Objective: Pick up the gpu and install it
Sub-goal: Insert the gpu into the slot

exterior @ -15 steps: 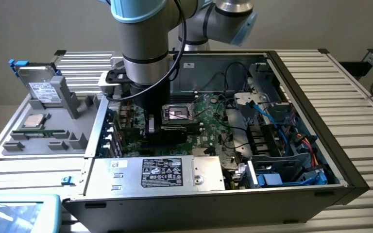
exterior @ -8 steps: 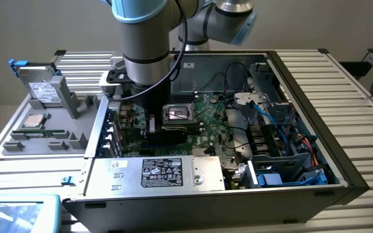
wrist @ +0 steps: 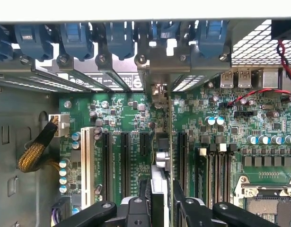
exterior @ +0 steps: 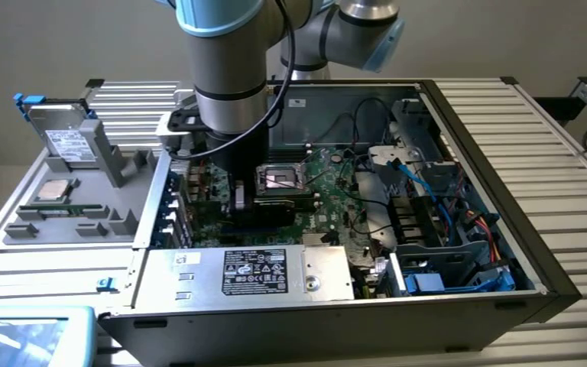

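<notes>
Black fingers point(wrist: 179, 208) of the gripper point(wrist: 159, 201) sit closest to your wrist camera. They pinch the gpu point(wrist: 160, 170) from both faces, so you see the card edge-on between them. It stands upright over the green motherboard point(wrist: 121, 109), in line with the black expansion slots point(wrist: 107, 161) that run on either side of it. Its silver end bracket reaches the case's rear wall point(wrist: 259, 42), just below the row of blue latches point(wrist: 119, 38). You cannot tell from these pictures whether the card's lower edge is already seated in a slot (the fingers and the card itself hide that spot). Beside the slots you can see the CPU socket point(wrist: 268, 208), and at the board's other side a braided cable point(wrist: 36, 149) plugs into a white connector.

From the exterior view, your arm point(exterior: 227, 76) reaches straight down into the open computer case point(exterior: 538, 283), with the gripper low over the motherboard just beside the CPU socket. The power supply point(exterior: 263, 271) lies at the case's near edge. Outside the case, on the exterior view's left, a hard drive point(exterior: 69, 141) leans in the grey tray point(exterior: 59, 237).
</notes>
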{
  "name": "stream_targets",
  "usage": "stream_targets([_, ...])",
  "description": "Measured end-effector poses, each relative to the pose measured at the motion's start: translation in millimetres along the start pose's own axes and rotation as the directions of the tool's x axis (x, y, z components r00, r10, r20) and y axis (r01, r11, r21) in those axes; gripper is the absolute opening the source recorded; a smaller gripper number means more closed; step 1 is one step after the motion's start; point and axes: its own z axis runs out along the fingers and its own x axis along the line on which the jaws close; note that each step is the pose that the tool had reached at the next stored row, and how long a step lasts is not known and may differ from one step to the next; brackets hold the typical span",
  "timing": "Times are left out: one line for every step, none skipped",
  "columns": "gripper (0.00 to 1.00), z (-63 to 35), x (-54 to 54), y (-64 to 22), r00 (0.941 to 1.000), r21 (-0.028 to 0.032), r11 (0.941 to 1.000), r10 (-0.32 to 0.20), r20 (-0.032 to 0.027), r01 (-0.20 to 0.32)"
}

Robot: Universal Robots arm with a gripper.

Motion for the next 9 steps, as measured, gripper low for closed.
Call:
stream_targets([0.29, 0.0, 0.0, 0.1, 1.0, -0.0001, 1.0, 0.0, -0.0001, 0.0])
stream_targets([0.29, 0.0, 0.0, 0.1, 1.0, -0.0001, 1.0, -0.001, -0.0001, 0.001])
stream_targets([0.29, 0.0, 0.0, 0.1, 1.0, -0.0001, 1.0, -0.001, -0.0001, 0.001])
stream_targets([0.29, 0.0, 0.0, 0.2, 1.0, -0.0001, 1.0, -0.001, -0.0001, 0.001])
stream_targets([0.29, 0.0, -0.1, 0.2, 1.0, -0.0001, 1.0, -0.001, -0.0001, 0.001])
stream_targets([0.29, -0.1, -0.3, 0.2, 1.0, -0.0001, 1.0, -0.001, -0.0002, 0.001])
stream_targets([0.29, -0.1, -0.3, 0.2, 1.0, -0.0001, 1.0, -0.002, -0.0002, 0.002])
stream_targets([0.29, -0.2, -0.4, 0.2, 1.0, -0.0001, 1.0, -0.002, -0.0001, 0.002])
stream_targets([0.29, -0.3, -0.4, 0.1, 1.0, 0.0, 1.0, -0.002, -0.0001, 0.002])
